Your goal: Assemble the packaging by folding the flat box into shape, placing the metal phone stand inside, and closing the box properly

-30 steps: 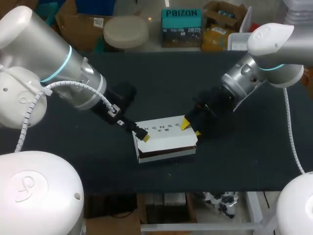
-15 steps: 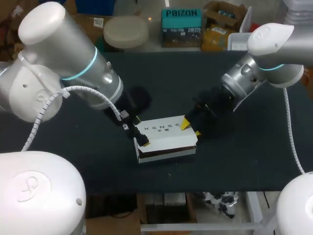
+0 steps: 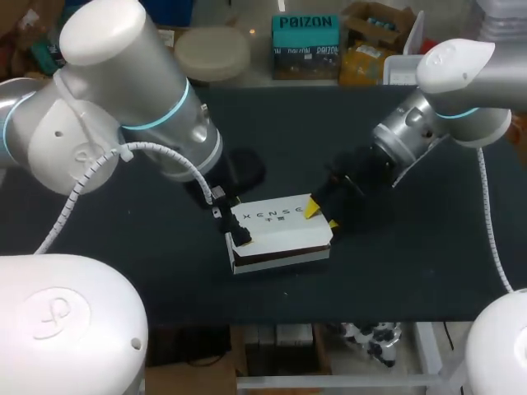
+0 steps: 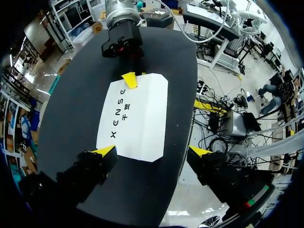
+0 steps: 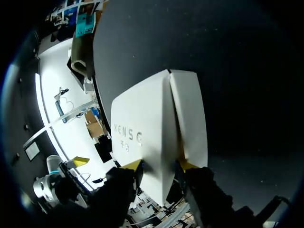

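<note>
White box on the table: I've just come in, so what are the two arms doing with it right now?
Both arms are at the white box, which lies on the black table, folded into shape with its printed top lying flat. The right hand sits against one end of it. The left hand is at the opposite end, open wide, with its tips well above the box. What is inside cannot be seen.
</note>
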`<state>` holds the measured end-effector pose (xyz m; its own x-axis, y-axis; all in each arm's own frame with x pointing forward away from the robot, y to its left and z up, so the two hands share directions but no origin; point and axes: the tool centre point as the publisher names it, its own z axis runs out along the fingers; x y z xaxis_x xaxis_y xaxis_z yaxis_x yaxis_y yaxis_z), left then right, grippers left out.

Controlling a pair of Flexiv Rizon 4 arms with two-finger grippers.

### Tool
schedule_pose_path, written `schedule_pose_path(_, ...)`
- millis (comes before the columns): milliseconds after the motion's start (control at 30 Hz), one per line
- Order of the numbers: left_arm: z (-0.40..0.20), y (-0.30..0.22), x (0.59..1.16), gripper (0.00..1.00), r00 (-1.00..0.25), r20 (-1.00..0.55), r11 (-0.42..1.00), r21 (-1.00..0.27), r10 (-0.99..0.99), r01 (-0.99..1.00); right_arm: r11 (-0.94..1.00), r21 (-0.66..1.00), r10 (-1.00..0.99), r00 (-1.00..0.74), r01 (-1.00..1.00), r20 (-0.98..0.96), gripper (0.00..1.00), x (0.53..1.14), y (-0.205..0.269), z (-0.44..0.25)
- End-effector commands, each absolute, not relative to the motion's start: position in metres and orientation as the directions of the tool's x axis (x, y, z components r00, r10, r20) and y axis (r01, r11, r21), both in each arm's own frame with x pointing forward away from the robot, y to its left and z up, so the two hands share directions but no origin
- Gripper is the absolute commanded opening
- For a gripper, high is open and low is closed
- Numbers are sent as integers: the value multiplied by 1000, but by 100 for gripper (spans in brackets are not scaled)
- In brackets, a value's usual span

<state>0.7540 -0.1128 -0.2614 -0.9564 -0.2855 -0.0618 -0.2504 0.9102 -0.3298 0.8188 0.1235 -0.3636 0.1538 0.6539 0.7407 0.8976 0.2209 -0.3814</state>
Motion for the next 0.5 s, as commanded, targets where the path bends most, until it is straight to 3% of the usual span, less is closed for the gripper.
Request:
schedule_pose_path(33, -265, -124, 762, 100, -963, -69, 943, -234, -261, -238, 224, -384, 655, 154, 896, 740, 47, 821, 125, -366)
schedule_pose_path(200, -275, -125, 765, 100, -966, -35, 938, -250, -256, -239, 224, -384, 655, 154, 896, 740, 47, 821, 125, -366)
schedule_pose_path(400, -288, -132, 764, 78, -957, 39, 935, -205, -288, -290, 224, -384, 655, 154, 896, 740, 46, 821, 125, -366)
schedule_pose_path(500, -297, -136, 760, 73, -954, 53, 936, -185, -294, -299, 224, -384, 655, 154, 896, 740, 46, 821, 125, -366)
